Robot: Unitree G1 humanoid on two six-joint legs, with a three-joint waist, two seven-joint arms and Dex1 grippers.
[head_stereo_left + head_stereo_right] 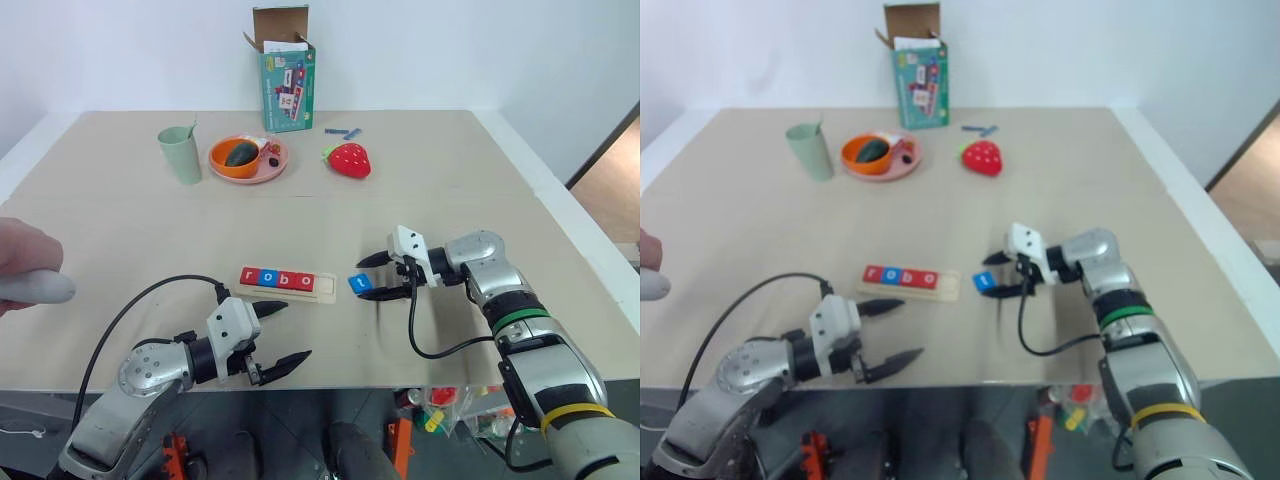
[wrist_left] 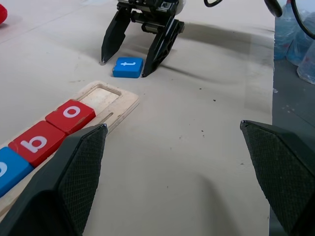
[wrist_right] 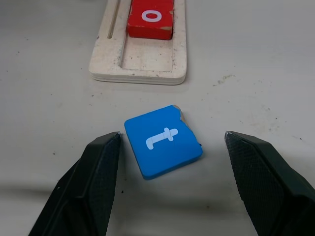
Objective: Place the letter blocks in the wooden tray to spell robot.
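Note:
The wooden tray (image 1: 326,288) lies near the table's front with four letter blocks in it: red r (image 1: 250,276), blue o (image 1: 268,278), red b (image 1: 286,280), red o (image 1: 305,282). Its right end slot (image 2: 101,94) is bare. A blue t block (image 3: 162,147) lies flat on the table just right of the tray, slightly turned. My right gripper (image 1: 366,281) is open, with a finger on each side of the t block and a gap to each. My left gripper (image 1: 296,330) is open and holds nothing, in front of the tray by the table's front edge.
At the back stand a green cup (image 1: 180,153), a pink plate (image 1: 278,165) with an orange bowl, a red strawberry toy (image 1: 347,160), small blue sticks (image 1: 342,131) and a teal box (image 1: 287,85). A person's hand (image 1: 25,270) rests at the left edge.

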